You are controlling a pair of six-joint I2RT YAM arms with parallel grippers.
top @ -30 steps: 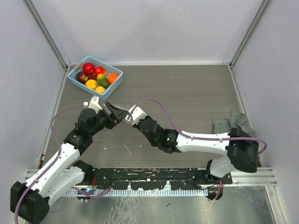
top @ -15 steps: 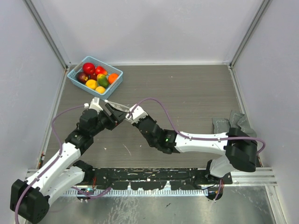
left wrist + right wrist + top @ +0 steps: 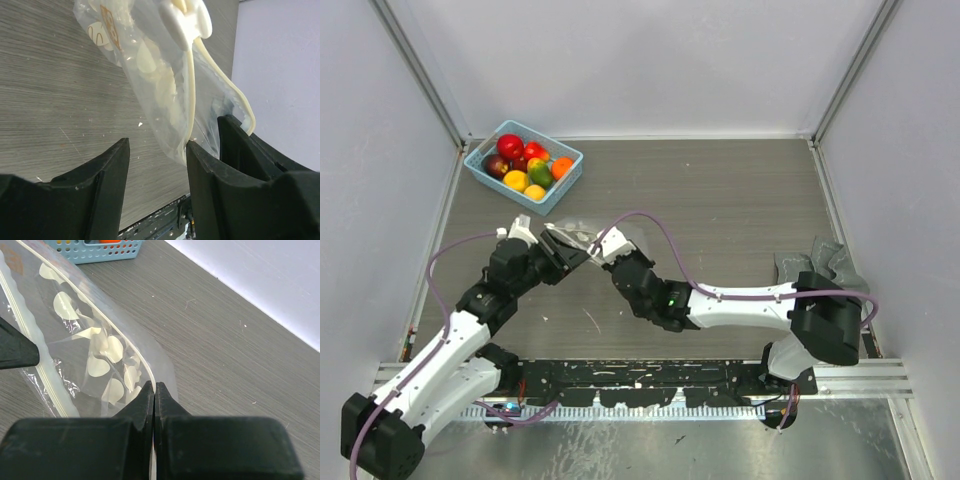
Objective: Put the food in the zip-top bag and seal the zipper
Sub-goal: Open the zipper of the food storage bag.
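Two end effectors of mine meet over the surface (image 3: 740,200), a little toward 9 o'clock from its middle in the top view, with the zip-top bag (image 3: 582,233) stretched between them and lifted off the wood. My right end effector (image 3: 154,386) is fully closed, its dark fingers pressed together on one edge of the clear film; from its camera the bag spreads away toward 10 o'clock, pale oval prints showing through the plastic. My left end effector (image 3: 155,145) stands partly apart, with bare wood grain visible in the gap between its fingers (image 3: 107,170). The bag hangs down toward that gap from 12 o'clock, and its lower edge lies against the finger on the 3 o'clock side; I cannot tell whether that finger has any hold on it. The zipper (image 3: 191,90) shows as a thin cream strip running down the bag and curving off toward 4 o'clock behind that same finger. The food (image 3: 527,165) sits well apart from the bag, at 11 o'clock from it, heaped in a light-blue lattice basket (image 3: 570,172) in the far corner of the surface: red, dark red, yellow, orange and green pieces packed together. A crumpled grey thing (image 3: 817,262) lies at the 3 o'clock edge of the surface.
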